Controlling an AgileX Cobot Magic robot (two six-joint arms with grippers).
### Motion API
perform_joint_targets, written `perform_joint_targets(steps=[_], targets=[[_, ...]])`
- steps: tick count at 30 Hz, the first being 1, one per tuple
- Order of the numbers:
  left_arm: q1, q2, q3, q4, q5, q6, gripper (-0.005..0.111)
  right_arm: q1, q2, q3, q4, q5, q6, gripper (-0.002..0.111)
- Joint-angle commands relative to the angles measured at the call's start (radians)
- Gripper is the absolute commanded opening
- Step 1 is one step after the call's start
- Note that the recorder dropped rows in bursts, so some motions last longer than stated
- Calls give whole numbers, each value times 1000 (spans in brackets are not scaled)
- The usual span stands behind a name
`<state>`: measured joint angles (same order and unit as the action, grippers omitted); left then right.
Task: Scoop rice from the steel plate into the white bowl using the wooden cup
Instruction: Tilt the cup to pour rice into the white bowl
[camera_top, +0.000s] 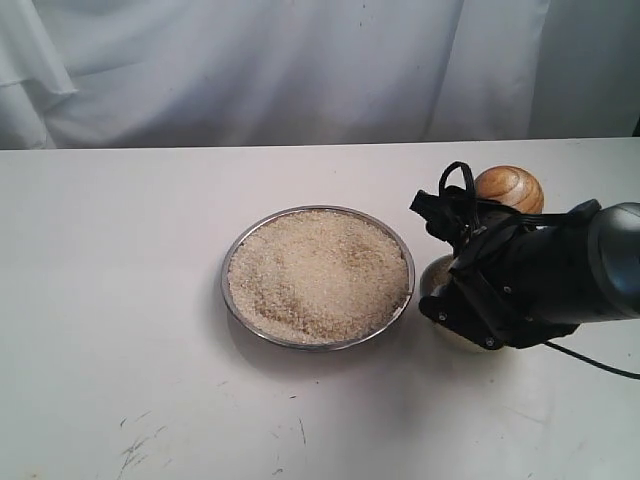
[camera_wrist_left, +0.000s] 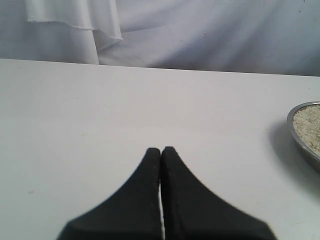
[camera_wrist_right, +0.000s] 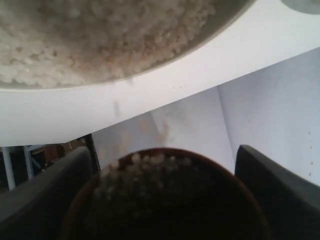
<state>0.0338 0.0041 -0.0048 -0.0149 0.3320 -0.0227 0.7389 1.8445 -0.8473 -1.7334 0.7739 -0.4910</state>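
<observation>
While right gripper (camera_wrist_right: 161, 192) clamps wooden cup (camera_top: 508, 190) tipped mouth-first toward white bowl (camera_top: 434, 283), left gripper (camera_wrist_left: 161, 150) closed, empty

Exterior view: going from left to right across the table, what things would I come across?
The steel plate heaped with rice → white bowl → wooden cup.

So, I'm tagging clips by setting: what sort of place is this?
Probably a lab or staged test bench, not a home kitchen: a plain white table, a white cloth backdrop hung behind it, and a robot arm working beside a steel plate of rice.
</observation>
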Motion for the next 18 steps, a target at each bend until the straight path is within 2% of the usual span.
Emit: perform_joint_targets(steps=[1,12,18], targets=[[2,-4,5,-2,-13,-1,0,-3,-10,-7,-11,51,3,0],[2,-4,5,-2,-13,-1,0,0,-10,-7,-11,150,-63,0],[2,-4,5,-2,-13,-1,0,41,-10,-7,-11,190,-39,0]])
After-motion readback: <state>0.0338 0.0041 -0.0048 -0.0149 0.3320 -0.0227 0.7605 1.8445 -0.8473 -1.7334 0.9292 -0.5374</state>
